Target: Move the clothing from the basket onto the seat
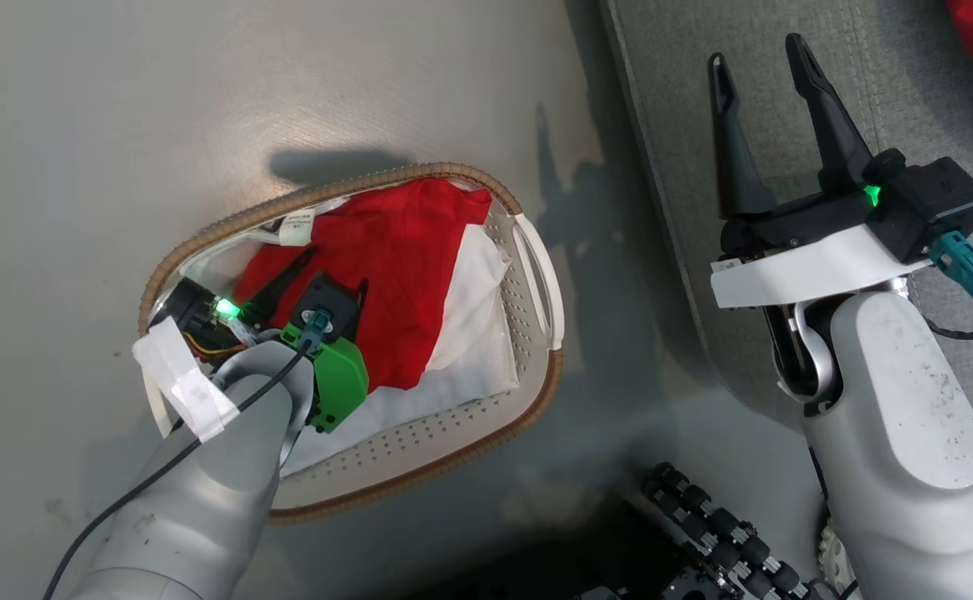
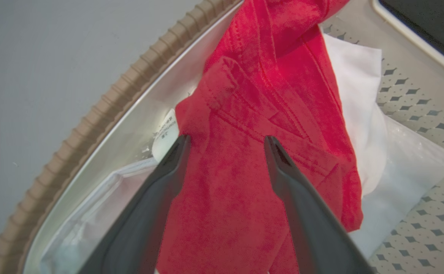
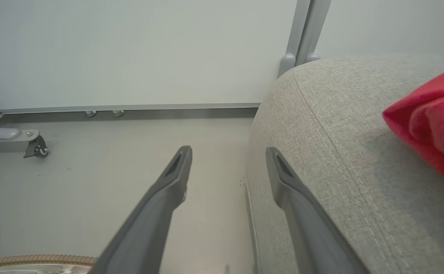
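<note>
Two long dark fingers of the left hand (image 2: 226, 139) stand spread wide just above a crumpled red thin-fabric garment (image 2: 260, 95), gripping nothing; whether the tips touch the cloth I cannot tell. That garment lies inside the oval white perforated plastic basket (image 1: 453, 450) with its brown woven rim, on white cloth and clear plastic bags. The basket stands on the grey floor (image 1: 203, 100) beside the large grey upholstered seat (image 1: 895, 67). Over the seat's edge hovers the right hand (image 1: 757, 48), its fingers equally wide apart and empty. One bundle of red cloth (image 3: 431, 121) already lies on the seat. By my reading the job is partly done: at least the garment in the basket is left to lift and carry across.
</note>
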### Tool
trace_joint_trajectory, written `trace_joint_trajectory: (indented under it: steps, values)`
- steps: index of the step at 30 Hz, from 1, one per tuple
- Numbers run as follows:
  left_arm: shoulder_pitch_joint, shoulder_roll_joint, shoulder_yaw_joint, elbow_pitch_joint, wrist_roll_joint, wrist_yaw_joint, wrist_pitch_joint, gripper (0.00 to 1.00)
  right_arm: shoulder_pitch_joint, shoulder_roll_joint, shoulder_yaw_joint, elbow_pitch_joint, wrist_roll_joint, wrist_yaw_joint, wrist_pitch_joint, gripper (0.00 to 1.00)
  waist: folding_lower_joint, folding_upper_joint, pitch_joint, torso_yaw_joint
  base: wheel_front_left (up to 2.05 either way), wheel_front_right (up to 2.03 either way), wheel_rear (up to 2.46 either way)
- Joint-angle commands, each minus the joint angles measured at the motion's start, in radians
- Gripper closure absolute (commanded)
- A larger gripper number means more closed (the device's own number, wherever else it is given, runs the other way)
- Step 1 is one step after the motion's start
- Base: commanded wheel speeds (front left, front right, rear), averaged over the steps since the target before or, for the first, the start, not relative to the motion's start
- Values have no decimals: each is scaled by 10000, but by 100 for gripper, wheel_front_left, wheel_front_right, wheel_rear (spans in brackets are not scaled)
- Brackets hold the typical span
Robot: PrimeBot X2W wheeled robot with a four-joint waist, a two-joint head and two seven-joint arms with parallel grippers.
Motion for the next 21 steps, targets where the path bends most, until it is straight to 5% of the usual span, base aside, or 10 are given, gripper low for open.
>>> trace_joint_trajectory:
  steps: [1, 9, 21]
  values:
    - [-318, 145, 10, 81, 107, 221, -5, 0, -149, 1, -28, -64, 111, -14, -4, 0, -1, 84, 495, -247, 0, 0, 0]
    - [-936, 192, -138, 655, 168, 827, -5, 0, -176, -3, -63, -82, 306, -14, -4, 0, -1, 84, 856, -228, 0, 0, 0]
    - [-1363, 77, -784, 1324, 358, 386, 0, 0, -350, -5, -16, -111, 491, -14, -2, 0, -1, 84, 1189, -274, 0, 0, 0]
